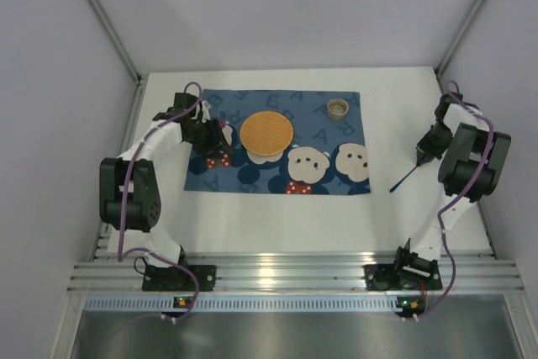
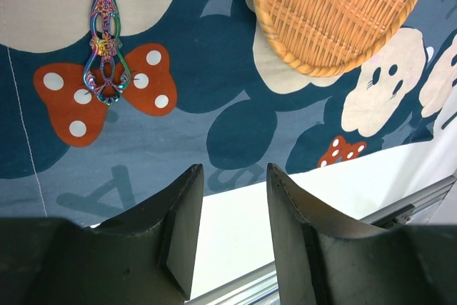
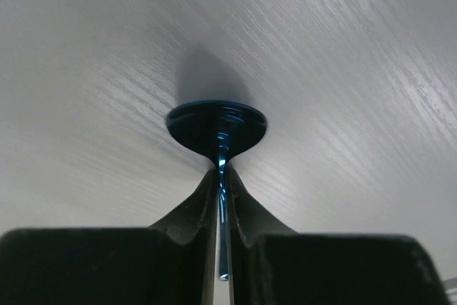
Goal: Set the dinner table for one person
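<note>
Desk (image 1: 277, 216): white top filling the workspace, both arm bases at its near edge; the setting sits toward its far half.
Placemat (image 1: 252, 176): blue bear-print cloth, flat on the desk, left of centre.
Woven plate (image 1: 266, 134): round, on the placemat's upper middle.
Small cup (image 1: 337, 108): upright at the placemat's far right corner.
Iridescent utensil (image 2: 105, 33): lies on the placemat left of the plate, its handle end over a red bow.
Left claw (image 2: 228, 230): parted, holding nothing, above the placemat's left part.
Blue spoon (image 3: 216, 125): bowl low over bare desk, right of the placemat; contact cannot be told.
Right claw (image 3: 220, 173): closed on the thin spoon handle.
Risk, grip: the narrow handle may pivot between the fingers, so the spoon lands askew.
Risk, path: a low carry could catch the placemat edge, rucking it and shifting plate or cup.
</note>
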`<action>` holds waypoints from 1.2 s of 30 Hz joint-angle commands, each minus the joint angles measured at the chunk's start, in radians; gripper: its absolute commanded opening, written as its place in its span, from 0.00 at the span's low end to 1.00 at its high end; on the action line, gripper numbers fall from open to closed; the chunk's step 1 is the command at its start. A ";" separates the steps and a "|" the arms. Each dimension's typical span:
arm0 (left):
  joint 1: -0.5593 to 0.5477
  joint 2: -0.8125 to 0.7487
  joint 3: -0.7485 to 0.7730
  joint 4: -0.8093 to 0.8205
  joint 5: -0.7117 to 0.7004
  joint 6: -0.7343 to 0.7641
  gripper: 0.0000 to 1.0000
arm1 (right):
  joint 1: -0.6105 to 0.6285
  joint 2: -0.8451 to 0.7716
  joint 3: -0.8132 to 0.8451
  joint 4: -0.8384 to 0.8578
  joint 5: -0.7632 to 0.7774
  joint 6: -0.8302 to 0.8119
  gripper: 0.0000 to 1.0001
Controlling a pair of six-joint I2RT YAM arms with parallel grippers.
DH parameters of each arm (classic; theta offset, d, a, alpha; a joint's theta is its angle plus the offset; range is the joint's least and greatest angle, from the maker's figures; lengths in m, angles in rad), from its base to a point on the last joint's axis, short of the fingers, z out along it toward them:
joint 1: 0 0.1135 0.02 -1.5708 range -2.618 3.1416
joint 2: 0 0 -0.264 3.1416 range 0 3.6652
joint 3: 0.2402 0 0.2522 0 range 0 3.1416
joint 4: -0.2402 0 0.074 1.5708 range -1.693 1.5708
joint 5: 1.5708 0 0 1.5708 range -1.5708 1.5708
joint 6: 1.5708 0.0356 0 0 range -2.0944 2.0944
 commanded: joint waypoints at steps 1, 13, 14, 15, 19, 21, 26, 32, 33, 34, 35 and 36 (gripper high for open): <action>-0.006 0.012 0.052 0.004 -0.005 -0.006 0.46 | 0.015 0.049 0.021 0.040 0.031 -0.008 0.00; -0.086 0.015 0.141 -0.045 -0.025 -0.026 0.45 | 0.101 -0.037 0.188 -0.079 0.065 -0.039 0.00; -0.094 0.013 0.148 -0.051 -0.031 -0.025 0.46 | 0.116 -0.051 0.226 -0.093 0.073 -0.038 0.00; -0.111 0.007 0.164 -0.053 -0.034 -0.026 0.46 | 0.150 -0.068 0.242 -0.107 0.070 -0.030 0.00; -0.135 -0.026 0.159 -0.051 -0.063 -0.048 0.48 | 0.308 -0.147 0.309 -0.170 0.027 0.008 0.00; -0.146 -0.055 0.142 -0.042 -0.069 -0.060 0.50 | 0.453 -0.169 0.342 -0.181 0.007 0.025 0.00; -0.158 -0.166 0.092 -0.040 -0.092 -0.101 0.82 | 0.687 -0.131 0.426 -0.115 -0.070 0.064 0.00; -0.158 -0.353 0.041 -0.062 -0.135 -0.131 0.99 | 0.776 0.073 0.593 -0.084 -0.160 0.073 0.00; -0.158 -0.373 0.035 -0.074 -0.164 -0.131 0.99 | 0.776 0.119 0.614 -0.089 -0.162 0.074 0.00; -0.158 -0.396 0.030 -0.101 -0.175 -0.131 0.99 | 0.776 0.138 0.634 -0.098 -0.157 0.076 0.00; -0.158 -0.434 0.020 -0.114 -0.189 -0.128 0.99 | 0.776 0.156 0.674 -0.103 -0.150 0.074 0.00; -0.158 -0.454 0.014 -0.129 -0.209 -0.128 0.99 | 0.776 0.188 0.690 -0.112 -0.144 0.076 0.00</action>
